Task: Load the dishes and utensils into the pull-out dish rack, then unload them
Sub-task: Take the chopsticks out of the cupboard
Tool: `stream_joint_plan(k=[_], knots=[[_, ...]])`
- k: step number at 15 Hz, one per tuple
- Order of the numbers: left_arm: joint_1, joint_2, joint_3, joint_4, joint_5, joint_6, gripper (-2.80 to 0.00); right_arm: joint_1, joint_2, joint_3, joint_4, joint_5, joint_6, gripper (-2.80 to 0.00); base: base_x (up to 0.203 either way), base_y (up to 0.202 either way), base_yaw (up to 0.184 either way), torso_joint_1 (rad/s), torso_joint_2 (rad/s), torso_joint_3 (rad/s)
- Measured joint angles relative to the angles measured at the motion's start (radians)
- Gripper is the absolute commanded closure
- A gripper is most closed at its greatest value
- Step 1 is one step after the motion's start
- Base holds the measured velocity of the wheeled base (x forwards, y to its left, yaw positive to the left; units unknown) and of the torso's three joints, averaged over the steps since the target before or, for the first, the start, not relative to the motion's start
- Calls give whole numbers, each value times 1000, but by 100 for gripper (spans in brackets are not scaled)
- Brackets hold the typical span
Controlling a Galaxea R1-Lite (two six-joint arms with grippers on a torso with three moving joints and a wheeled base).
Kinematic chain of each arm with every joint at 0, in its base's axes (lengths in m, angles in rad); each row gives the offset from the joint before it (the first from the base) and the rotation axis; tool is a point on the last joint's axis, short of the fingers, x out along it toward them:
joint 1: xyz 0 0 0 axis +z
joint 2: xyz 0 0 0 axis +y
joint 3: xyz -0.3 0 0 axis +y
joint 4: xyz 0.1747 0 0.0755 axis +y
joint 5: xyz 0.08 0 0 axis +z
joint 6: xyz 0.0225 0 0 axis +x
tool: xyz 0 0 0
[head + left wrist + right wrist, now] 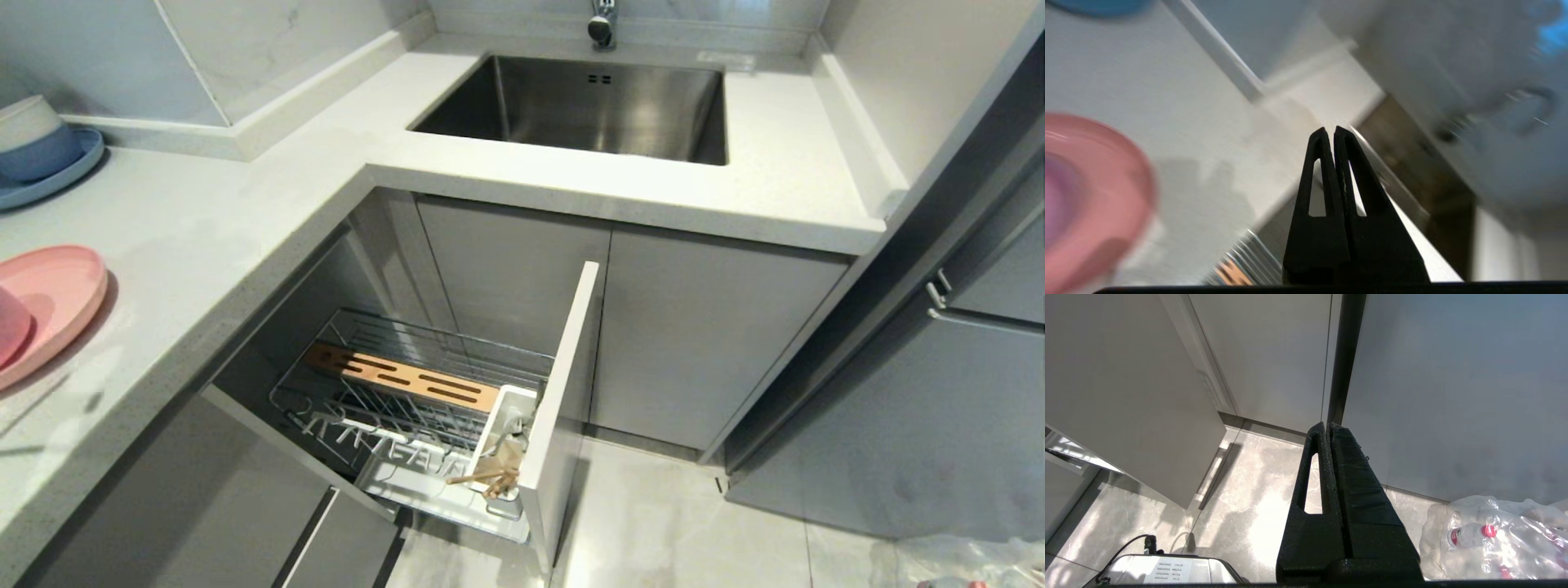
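The rack (pixel 408 400) is pulled out of the lower cabinet, below the corner of the tabletop (pixel 204 237). Its wire basket carries no dishes; a slotted wooden strip (pixel 404 377) lies across it. The white cup (pixel 506 441) sits at the rack's near end against the grey front panel (pixel 563 408), and the chopsticks (pixel 482 478) are seen leaning out of it; the fork cannot be made out for certain.

The pink plate (pixel 49 302) is set at the left edge of the tabletop, with the pink bowl (pixel 10 327) resting on it, mostly cut off by the frame. Farther back, a blue plate (pixel 57 171) with stacked bowls (pixel 33 135) is seen. A steel sink (pixel 588 106) with a tap (pixel 602 24) is sunk into the far stretch of tabletop.

The left hand (pixel 1329 131) is closed on nothing, held above the tabletop edge, with the plate nearby and the rack below it. The right hand (pixel 1327 426) is closed and empty, hung low over the floor beside a bag of bottles (pixel 1486 539).
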Motion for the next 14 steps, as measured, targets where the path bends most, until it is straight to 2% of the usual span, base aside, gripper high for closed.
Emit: stream_joint_plan(k=[1,3,5,7,9,11,12,14], knots=[[-15,-8,7,0,-73,-33,0,0,0,0,0,0,0,0,0,0,0,0,0,0],[-62,-13,21,26,-222,-44,0,0,0,0,0,0,0,0,0,0,0,0,0,0],[-142,-7,46,80,-340,-27,0,0,0,0,0,0,0,0,0,0,0,0,0,0],[-236,11,83,130,-424,18,0,0,0,0,0,0,0,0,0,0,0,0,0,0],[-347,40,126,150,-435,43,0,0,0,0,0,0,0,0,0,0,0,0,0,0],[-476,85,183,170,-399,85,0,0,0,0,0,0,0,0,0,0,0,0,0,0],[-543,113,213,177,-351,111,0,0,0,0,0,0,0,0,0,0,0,0,0,0],[-672,189,275,185,-193,156,0,0,0,0,0,-1,0,0,0,0,0,0,0,0]])
